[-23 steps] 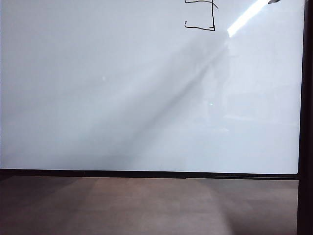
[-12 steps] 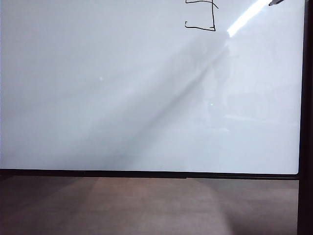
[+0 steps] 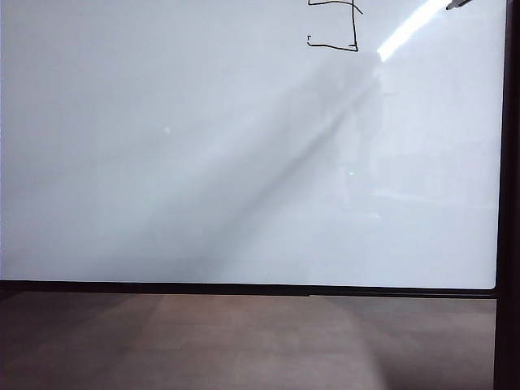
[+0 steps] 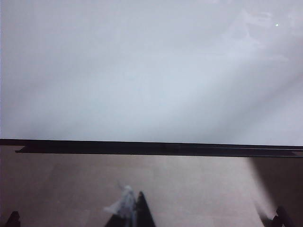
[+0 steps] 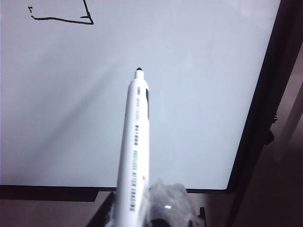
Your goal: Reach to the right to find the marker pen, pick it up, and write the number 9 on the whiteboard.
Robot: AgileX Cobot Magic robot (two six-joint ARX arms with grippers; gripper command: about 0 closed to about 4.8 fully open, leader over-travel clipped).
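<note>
The right gripper (image 5: pixel 142 222) is gripping the slim white plastic marker pen (image 5: pixel 136 142) low on its barrel (light, stiff, probably slippery), tip off the glossy white whiteboard (image 5: pixel 189 94); the left gripper's (image 4: pixel 147 222) opening is staying unreadable.

It looks like a plain indoor test room or lab: a large glossy whiteboard (image 3: pixel 244 162) with a thin black frame fills the picture, above a bare brown-grey floor (image 3: pixel 244 341) at the bottom.
</note>
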